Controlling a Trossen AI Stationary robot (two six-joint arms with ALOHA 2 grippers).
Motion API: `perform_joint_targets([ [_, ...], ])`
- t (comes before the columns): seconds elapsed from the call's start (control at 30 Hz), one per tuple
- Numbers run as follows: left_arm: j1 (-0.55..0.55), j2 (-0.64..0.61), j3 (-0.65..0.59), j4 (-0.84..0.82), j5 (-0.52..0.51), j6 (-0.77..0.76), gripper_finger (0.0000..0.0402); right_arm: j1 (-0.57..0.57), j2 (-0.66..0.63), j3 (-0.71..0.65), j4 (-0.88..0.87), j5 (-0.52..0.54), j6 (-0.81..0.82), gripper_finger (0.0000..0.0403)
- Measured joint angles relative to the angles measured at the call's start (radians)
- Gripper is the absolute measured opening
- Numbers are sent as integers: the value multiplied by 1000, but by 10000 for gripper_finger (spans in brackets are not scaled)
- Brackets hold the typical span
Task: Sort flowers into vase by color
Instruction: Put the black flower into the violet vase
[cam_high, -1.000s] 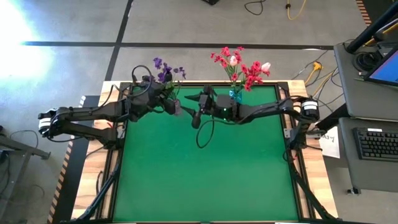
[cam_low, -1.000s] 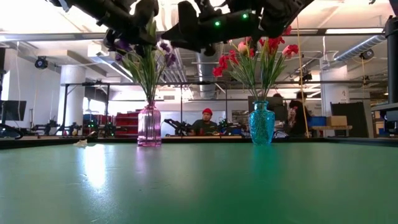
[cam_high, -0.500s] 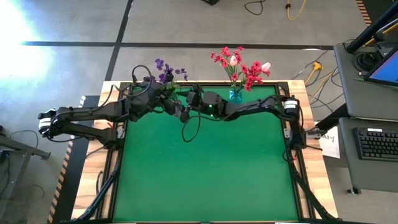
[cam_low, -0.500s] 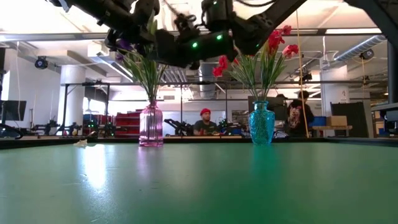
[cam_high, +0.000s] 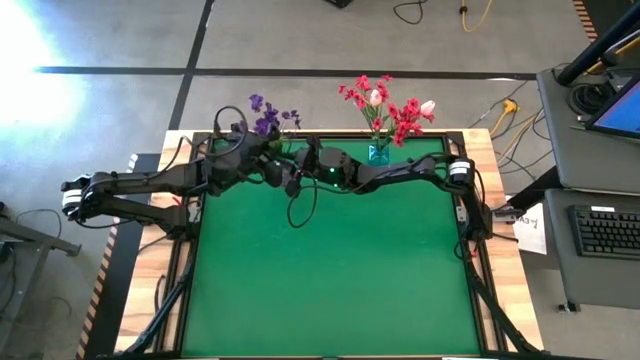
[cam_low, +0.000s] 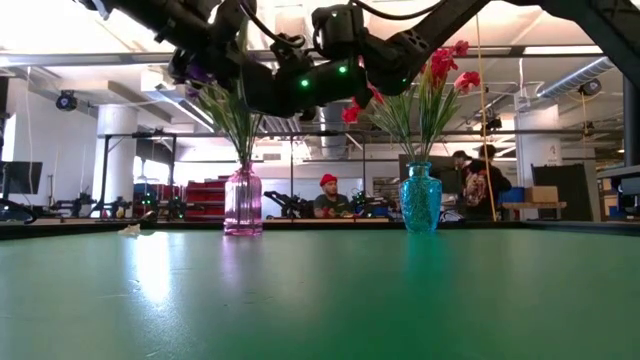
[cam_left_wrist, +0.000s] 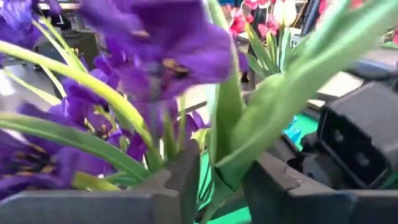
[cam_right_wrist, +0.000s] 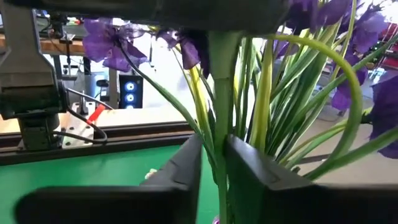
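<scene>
Purple sprays (cam_high: 266, 115) stand by their stems in a pink vase (cam_low: 240, 202) at the table's far edge. Red sprays and pale pink tulips (cam_high: 385, 105) stand in a teal vase (cam_low: 421, 198) to its right. My left gripper (cam_high: 272, 163) hovers beside the purple bunch, opening around a green stem (cam_left_wrist: 219, 182) with purple blooms (cam_left_wrist: 158, 46) just past the fingers. My right gripper (cam_high: 297, 170) is close against the left one, shut on a green stem (cam_right_wrist: 219, 143). That stem's top is hidden behind a dark shape. My left gripper is opening around a green stem with its leaf base (cam_left_wrist: 222, 177) between the two fingers (cam_left_wrist: 186, 180), high above the table among the purple sprays. Which flower the stem belongs to I cannot tell. My right gripper pinches a green stem (cam_right_wrist: 219, 163) between its fingers (cam_right_wrist: 186, 168), which lie across it. The stem runs upright past them, clear of the table.
Green mat (cam_high: 330, 270) fills the table in front of both vases. A cable loop (cam_high: 300, 205) hangs under the right arm. Beyond the far edge, people (cam_low: 328, 195) sit and stand in the room. A desk with keyboard (cam_high: 605, 230) is off the right side.
My right gripper has travelled toward the table's left, from near the teal vase to right beside my left gripper and the purple bunch. My left gripper has stayed put.
</scene>
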Motion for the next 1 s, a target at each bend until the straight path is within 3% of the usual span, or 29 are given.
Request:
perform_joint_targets([
  [0.13, -1, -1, 0, -13, 0, 0, 127, 0, -2, 0, -5, 1, -3, 17],
  [0.33, -3, -17, 0, -13, 0, 0, 153, 0, -4, -1, -13, 0, -2, 13],
  [0.67, -3, -51, 0, -42, 0, -15, 163, 0, -10, -2, -20, 0, 30, 13],
  [1.0, -3, -52, 0, -47, 30, -15, 163, -15, -68, 8, -135, -4, 110, 12],
])
